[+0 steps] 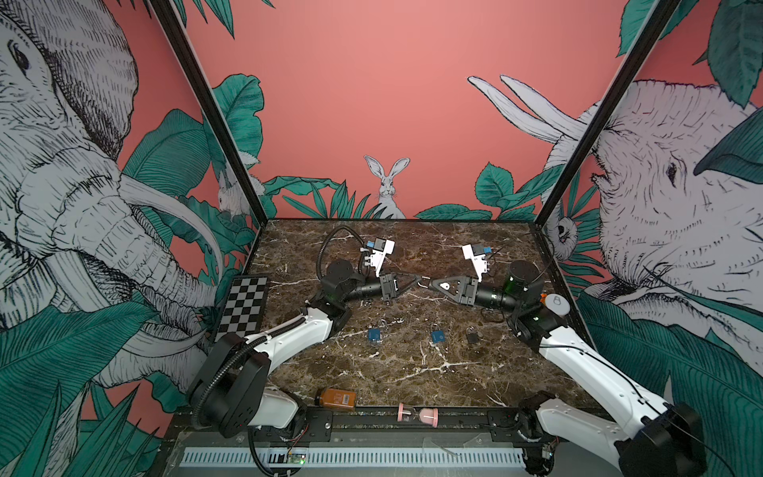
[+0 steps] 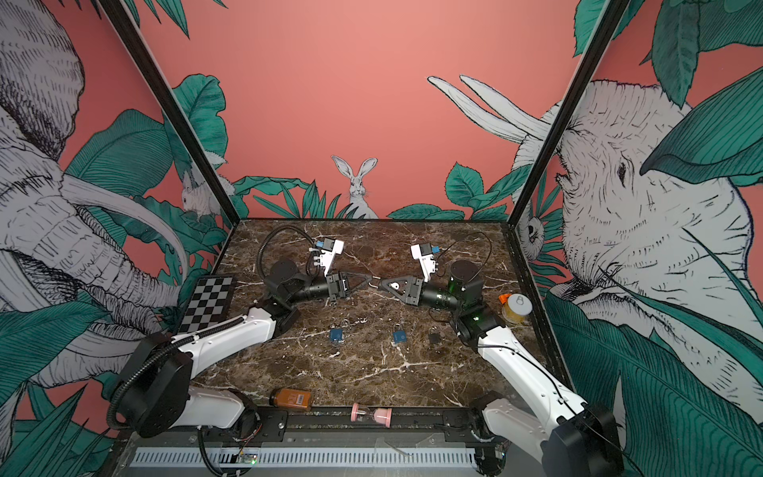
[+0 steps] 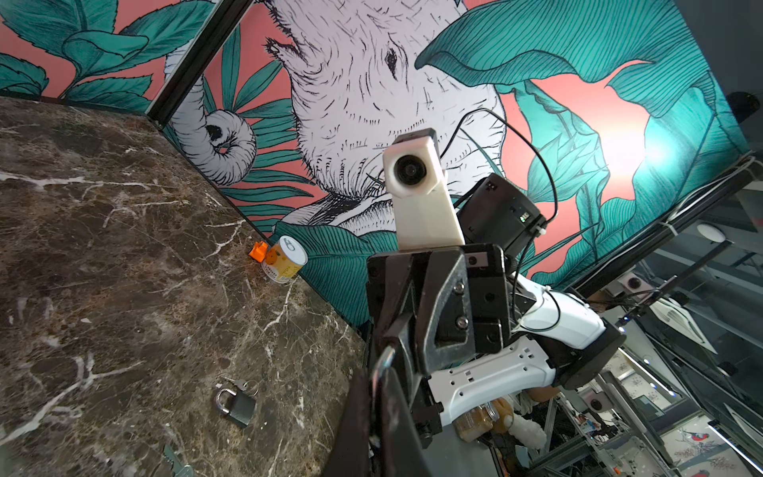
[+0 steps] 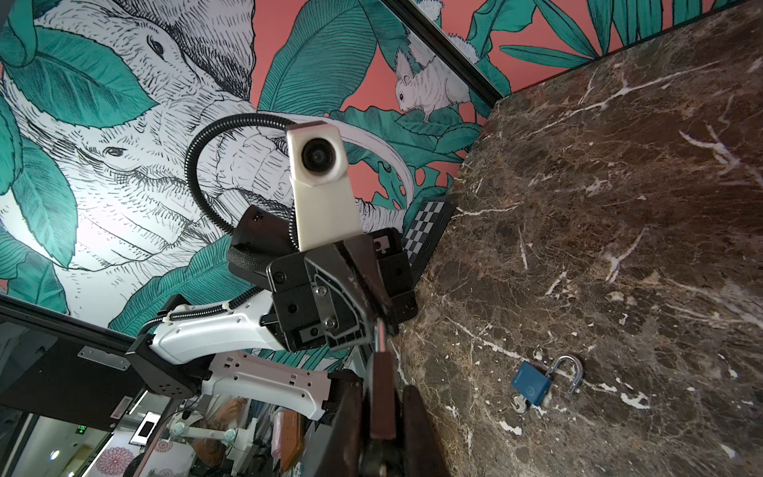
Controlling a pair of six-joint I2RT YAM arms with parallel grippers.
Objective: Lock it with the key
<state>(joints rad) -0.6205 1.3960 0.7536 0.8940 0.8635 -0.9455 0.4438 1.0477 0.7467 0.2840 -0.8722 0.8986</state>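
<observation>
A brown padlock (image 4: 382,396) is held in the air over the middle of the table, between the two arms. My right gripper (image 1: 431,285) is shut on its body. Its silver shackle (image 1: 422,284) points toward my left gripper (image 1: 418,277), which is shut on the shackle (image 3: 382,363). No key shows on this held padlock. A ring of keys (image 3: 247,386) lies by a grey padlock (image 3: 235,404) on the table. Another key (image 4: 518,406) sticks out of a blue padlock (image 4: 532,382) whose shackle stands open.
On the marble table (image 1: 413,371) lie two blue padlocks (image 1: 374,334) (image 1: 437,336) and the grey padlock (image 1: 472,336). A checkerboard (image 1: 243,307) lies at the left edge. A can (image 1: 555,305) stands at the right edge. A brown bottle (image 1: 335,398) and a pink hourglass (image 1: 417,414) lie at the front.
</observation>
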